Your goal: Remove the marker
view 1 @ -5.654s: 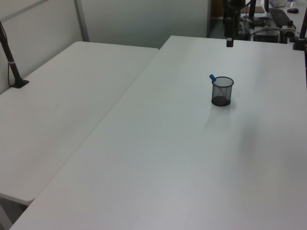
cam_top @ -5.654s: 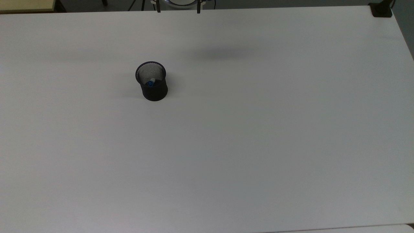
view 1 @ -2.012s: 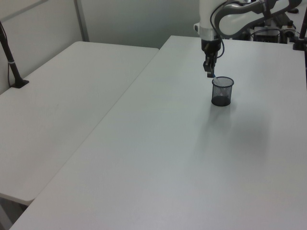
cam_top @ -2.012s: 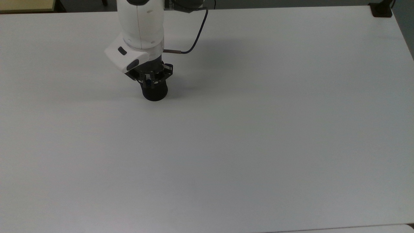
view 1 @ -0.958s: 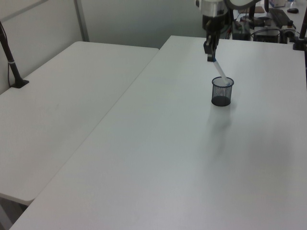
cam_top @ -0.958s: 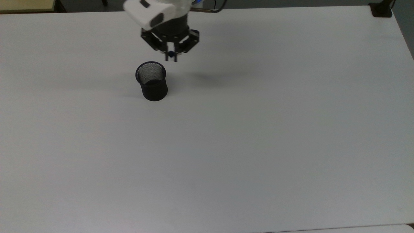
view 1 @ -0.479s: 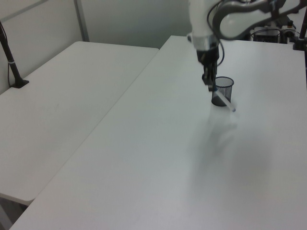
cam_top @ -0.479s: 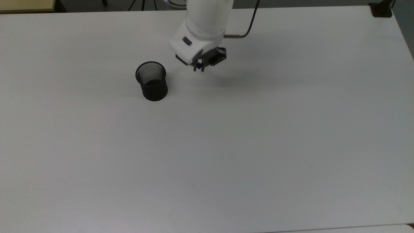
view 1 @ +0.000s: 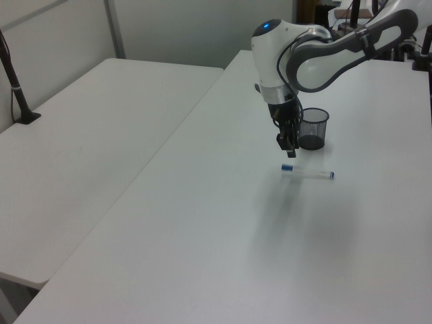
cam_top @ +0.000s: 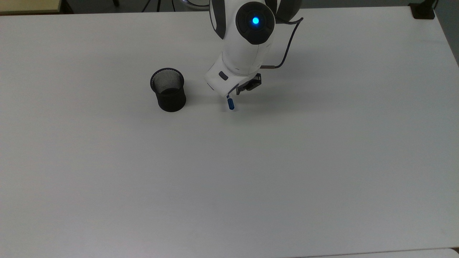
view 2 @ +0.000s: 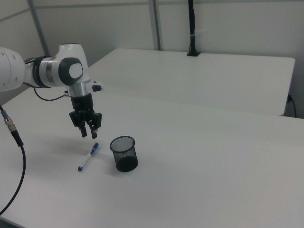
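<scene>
The gripper [view 2: 89,133] hangs just above the bench [view 2: 213,156], fingers apart and holding nothing. Right below it the marker [view 2: 88,156] lies flat on the bench, beside the black mesh cup [view 2: 124,153] and out of it. It looks light, rigid and smooth, likely to roll; mid-barrel seems the safest hold.

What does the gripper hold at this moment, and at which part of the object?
Nothing. The gripper is open above the table, and the marker lies flat below it, beside the black mesh cup.
</scene>
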